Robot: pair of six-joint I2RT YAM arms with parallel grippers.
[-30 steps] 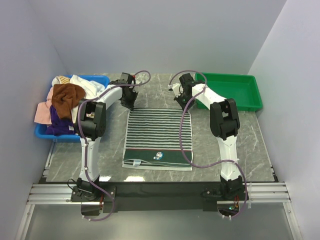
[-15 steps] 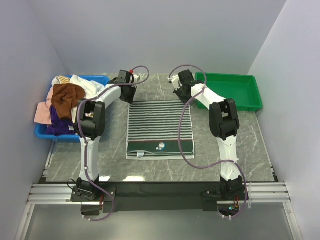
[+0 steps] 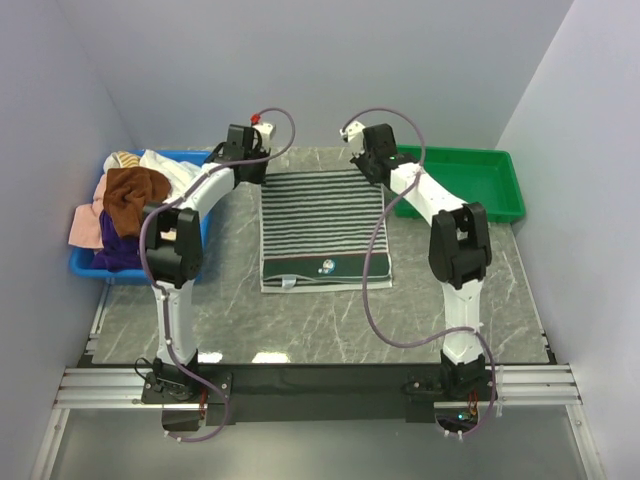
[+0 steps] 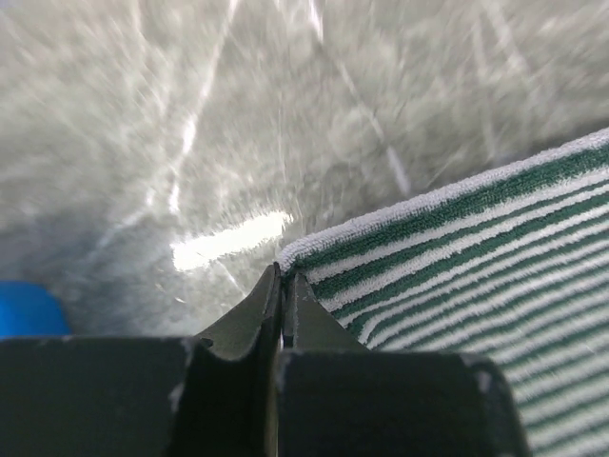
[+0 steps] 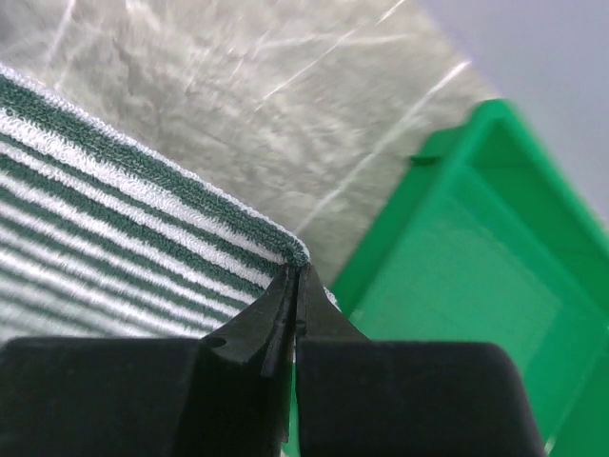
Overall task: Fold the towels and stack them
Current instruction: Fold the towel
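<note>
Left pincer point(image 4: 283, 286) and right pincer point(image 5: 297, 276) are clamping the striped towel point(image 3: 322, 215) by its far corners. It is lying, seemingly flat, lengthwise toward the robot.

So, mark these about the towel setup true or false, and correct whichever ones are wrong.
1. The left gripper is shut on a far corner of the green-and-white striped towel. True.
2. The right gripper is open and holds nothing. False: it is shut on the towel's other far corner, next to the green plastic tray.
3. A brown cloth towel lies on top of the pile in the blue plastic bin. True.
4. The striped towel lies inside the tray. False: it is spread on the grey marble-patterned table.
</note>
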